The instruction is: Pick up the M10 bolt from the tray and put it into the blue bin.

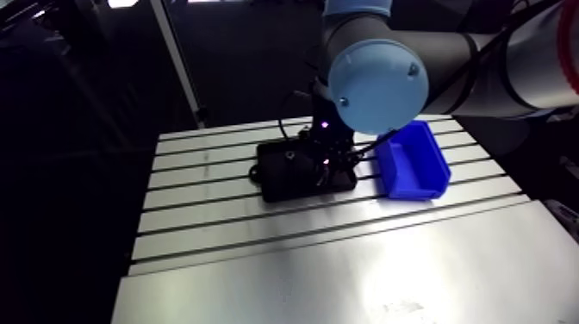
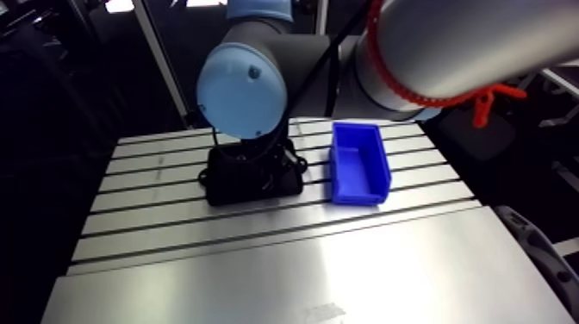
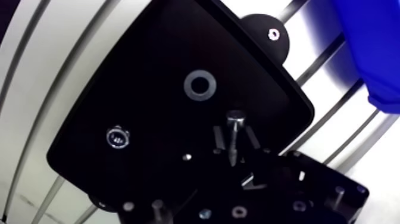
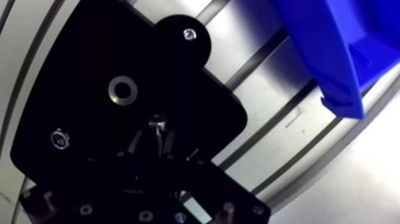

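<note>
In the wrist view a silvery M10 bolt [image 3: 234, 126] lies on the black tray [image 3: 143, 65], its shaft running back toward the gripper. My gripper [image 3: 235, 143] hangs low over the tray. Its dark fingers [image 3: 219, 140] stand on either side of the bolt with narrow gaps, so it reads as open around it. The blue bin [image 4: 321, 42] stands beside the tray, off to the gripper's side. In the arm view the wrist reaches down onto the tray [image 1: 277, 177], with the bin [image 1: 414, 159] to its right.
A flat grey washer [image 3: 199, 85] lies on the tray just ahead of the bolt. A smaller hex-headed part [image 3: 117, 137] sits further to the side. A round black tab with a screw [image 3: 272, 34] holds the tray to the slotted table [image 1: 224, 233].
</note>
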Motion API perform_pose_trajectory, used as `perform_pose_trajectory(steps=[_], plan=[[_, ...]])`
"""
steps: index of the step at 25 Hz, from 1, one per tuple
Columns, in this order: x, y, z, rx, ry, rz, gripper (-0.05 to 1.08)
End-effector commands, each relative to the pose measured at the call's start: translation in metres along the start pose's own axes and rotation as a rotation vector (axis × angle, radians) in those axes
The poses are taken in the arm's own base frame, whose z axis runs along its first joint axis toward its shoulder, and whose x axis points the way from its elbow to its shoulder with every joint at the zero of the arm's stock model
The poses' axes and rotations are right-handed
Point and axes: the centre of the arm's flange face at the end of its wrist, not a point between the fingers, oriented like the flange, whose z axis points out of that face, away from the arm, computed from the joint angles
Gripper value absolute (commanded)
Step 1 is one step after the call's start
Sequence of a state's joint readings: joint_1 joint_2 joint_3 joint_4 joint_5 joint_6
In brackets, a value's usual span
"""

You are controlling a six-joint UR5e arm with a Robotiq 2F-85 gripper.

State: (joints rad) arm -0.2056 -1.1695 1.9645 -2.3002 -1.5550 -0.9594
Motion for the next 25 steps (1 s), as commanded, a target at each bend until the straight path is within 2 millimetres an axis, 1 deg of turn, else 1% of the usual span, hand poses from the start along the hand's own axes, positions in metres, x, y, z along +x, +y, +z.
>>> perform_pose_trajectory(steps=[1, 25], plan=[[0.0002, -0.0001, 0.0024, -0.002, -0.004, 0.0, 0.7], [0.002, -0.0024, 0.0002, 0.006, 0.009, -0.003, 0.7]])
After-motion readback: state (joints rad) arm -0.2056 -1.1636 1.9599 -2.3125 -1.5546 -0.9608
